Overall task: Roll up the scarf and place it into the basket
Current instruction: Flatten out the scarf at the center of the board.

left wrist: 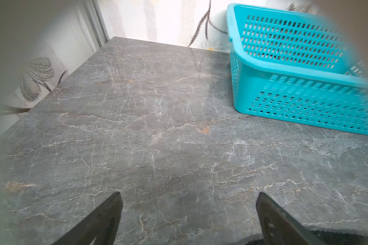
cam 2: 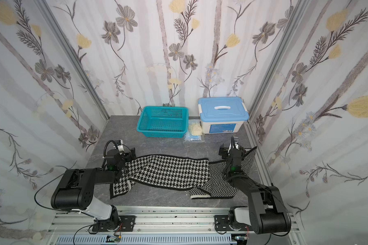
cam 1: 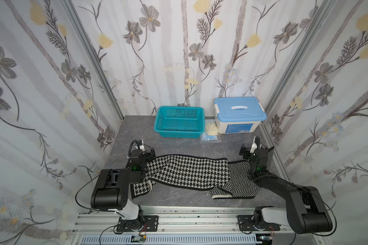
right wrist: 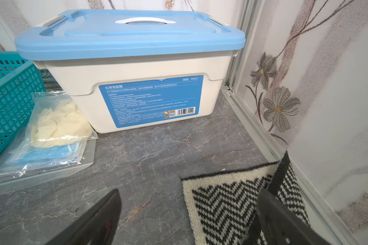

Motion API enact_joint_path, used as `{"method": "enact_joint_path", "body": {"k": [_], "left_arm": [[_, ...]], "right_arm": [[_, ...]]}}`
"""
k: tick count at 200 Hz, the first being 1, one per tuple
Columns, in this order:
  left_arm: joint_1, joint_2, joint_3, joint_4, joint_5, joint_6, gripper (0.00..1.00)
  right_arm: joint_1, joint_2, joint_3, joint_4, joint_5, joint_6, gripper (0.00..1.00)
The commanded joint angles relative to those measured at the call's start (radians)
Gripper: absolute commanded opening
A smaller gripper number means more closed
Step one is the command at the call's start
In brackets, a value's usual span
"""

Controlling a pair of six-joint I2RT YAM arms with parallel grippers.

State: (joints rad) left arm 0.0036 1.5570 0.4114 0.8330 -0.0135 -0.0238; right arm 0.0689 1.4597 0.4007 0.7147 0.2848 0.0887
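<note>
The scarf (cam 1: pixel 189 171) lies unrolled across the near table (cam 1: pixel 179 148), our left gripper (left wrist: pixel 188 194) and right gripper (right wrist: pixel 190 191) gaping empty at its 2 ends, so we judge rolling unstarted: next we must pinch 1 end, then reach the far basket (cam 1: pixel 179 134).

L arm (cam 1: pixel 108 188), R arm (cam 1: pixel 302 201): blk, pale grey base links (cam 1: pixel 130 209), blk cables (cam 1: pixel 130 148), green LEDs (cam 1: pixel 134 167).
</note>
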Motion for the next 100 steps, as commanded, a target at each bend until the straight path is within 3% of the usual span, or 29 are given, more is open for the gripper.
{"method": "enact_joint_path", "body": {"k": [1,89,100], "left_arm": [[0.0,0.001,0.001,0.015,0.009,0.01,1.0],[0.001,0.0,-0.001,0.018,0.009,0.011,1.0],[-0.007,-0.029,0.015,-0.035,-0.042,0.006,1.0]], "right_arm": [[0.0,-0.001,0.004,0.032,0.013,-0.004,1.0],[0.002,-0.001,0.004,0.033,0.014,-0.004,1.0],[0.006,-0.017,0.007,0.028,-0.007,-0.02,1.0]]}}
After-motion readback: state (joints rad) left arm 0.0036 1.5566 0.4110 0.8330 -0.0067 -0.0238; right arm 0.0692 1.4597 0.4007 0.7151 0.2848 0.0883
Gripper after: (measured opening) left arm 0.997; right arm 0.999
